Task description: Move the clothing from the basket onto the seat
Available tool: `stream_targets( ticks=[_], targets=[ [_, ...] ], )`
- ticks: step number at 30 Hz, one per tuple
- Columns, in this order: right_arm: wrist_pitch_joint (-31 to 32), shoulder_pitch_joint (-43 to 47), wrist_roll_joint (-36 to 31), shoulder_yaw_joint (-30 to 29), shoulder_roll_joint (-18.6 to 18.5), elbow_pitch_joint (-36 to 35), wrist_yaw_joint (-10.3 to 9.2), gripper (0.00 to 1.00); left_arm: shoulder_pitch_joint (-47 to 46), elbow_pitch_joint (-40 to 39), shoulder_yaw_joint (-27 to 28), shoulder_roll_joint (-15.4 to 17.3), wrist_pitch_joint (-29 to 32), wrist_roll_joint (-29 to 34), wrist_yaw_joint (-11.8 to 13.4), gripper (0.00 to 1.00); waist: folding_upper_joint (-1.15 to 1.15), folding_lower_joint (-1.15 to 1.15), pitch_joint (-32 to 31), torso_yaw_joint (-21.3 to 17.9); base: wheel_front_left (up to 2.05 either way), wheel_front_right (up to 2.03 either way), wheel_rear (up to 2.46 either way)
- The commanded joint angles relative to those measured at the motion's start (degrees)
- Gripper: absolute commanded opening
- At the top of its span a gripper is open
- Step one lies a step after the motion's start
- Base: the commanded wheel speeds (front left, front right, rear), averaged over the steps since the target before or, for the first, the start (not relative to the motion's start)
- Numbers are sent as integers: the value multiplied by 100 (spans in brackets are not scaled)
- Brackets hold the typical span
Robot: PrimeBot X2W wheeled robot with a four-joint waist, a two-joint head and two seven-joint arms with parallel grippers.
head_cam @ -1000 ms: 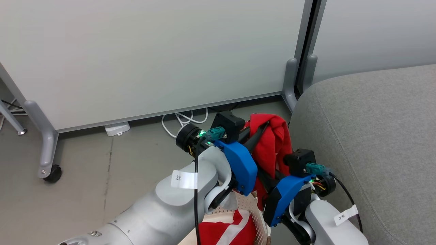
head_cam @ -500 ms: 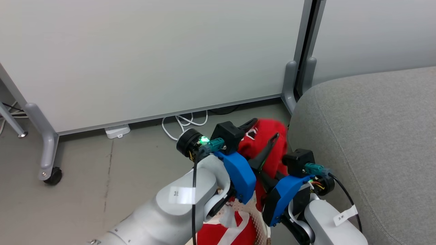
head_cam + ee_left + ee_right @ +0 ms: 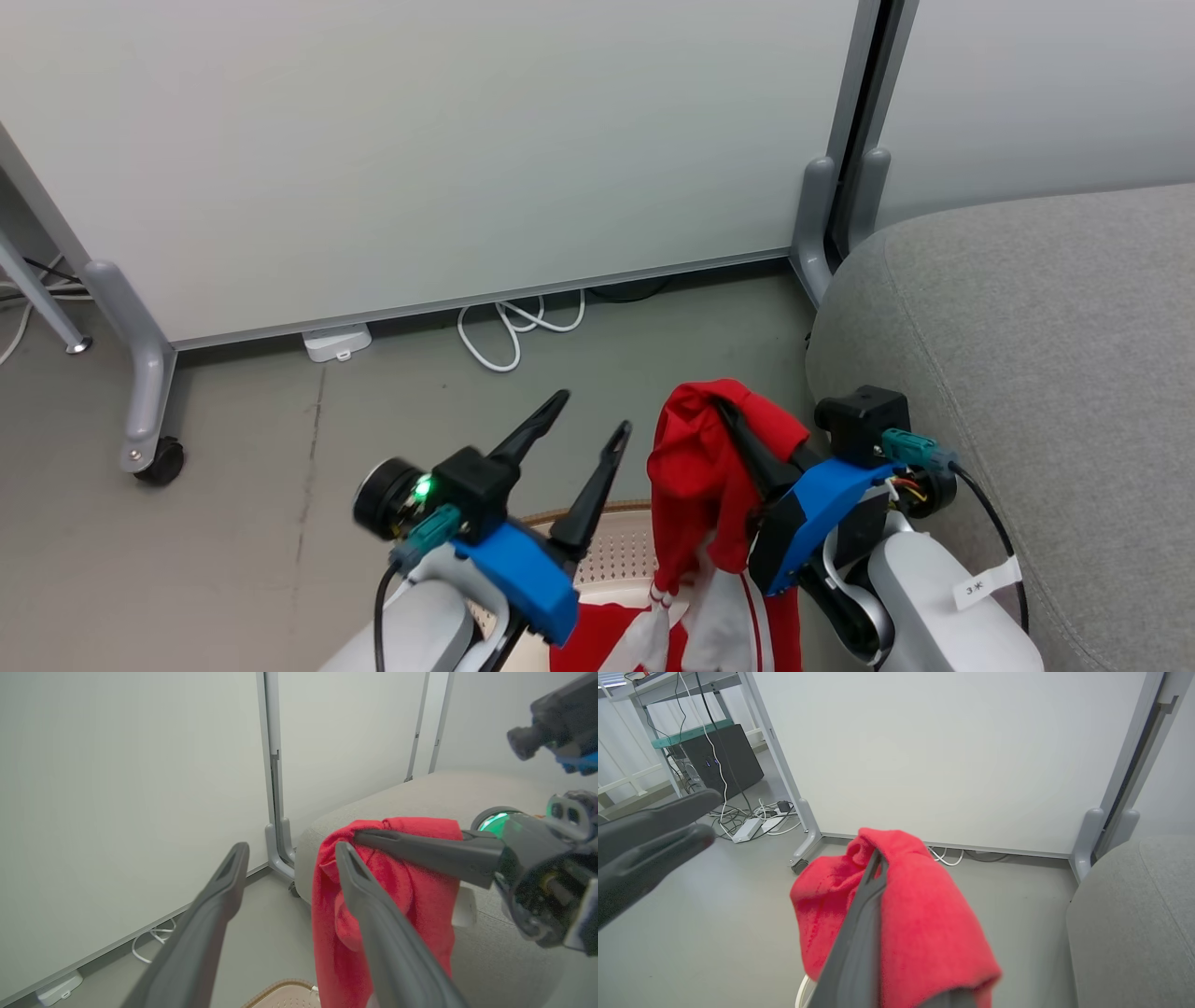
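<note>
A red garment (image 3: 695, 467) hangs from my right gripper (image 3: 724, 404), which is shut on its top fold; I cannot tell whether it is the jersey or the shorts. More red cloth with white stripes (image 3: 724, 611) shows at the bottom edge, over the cream perforated basket (image 3: 611, 551). My left gripper (image 3: 592, 413) stands open and holds nothing, just left of the hanging garment. In the left wrist view its fingers (image 3: 233, 868) spread wide beside the garment (image 3: 420, 896). The grey seat (image 3: 1027, 355) lies right of the right gripper.
A white partition panel (image 3: 420, 140) on grey castor legs (image 3: 149, 411) stands behind. White cable loops (image 3: 513, 331) and a small white box (image 3: 336, 343) lie on the grey floor (image 3: 280, 485). A dark cabinet with cables (image 3: 724, 760) stands far left.
My left gripper has let go of the red garment, opened and drawn back to the left and down. The garment now hangs from the right gripper alone. The camera shifted slightly.
</note>
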Motion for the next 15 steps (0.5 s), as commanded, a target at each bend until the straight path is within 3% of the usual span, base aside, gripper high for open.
stream_targets(
  ticks=[1,6,15],
  targets=[
    [17,115,-36,-54,-22,-81,3,0,222,-142,191,44,-15,132,18,100,0,0,12,14,0,0,0],
    [91,192,-123,-235,-42,-294,3,0,907,-509,873,175,-16,566,-31,100,0,0,45,55,0,0,0],
    [238,350,-249,-491,-20,-588,3,0,1682,-756,1780,20,-16,1050,-173,100,0,0,88,101,0,0,0]
  ],
)
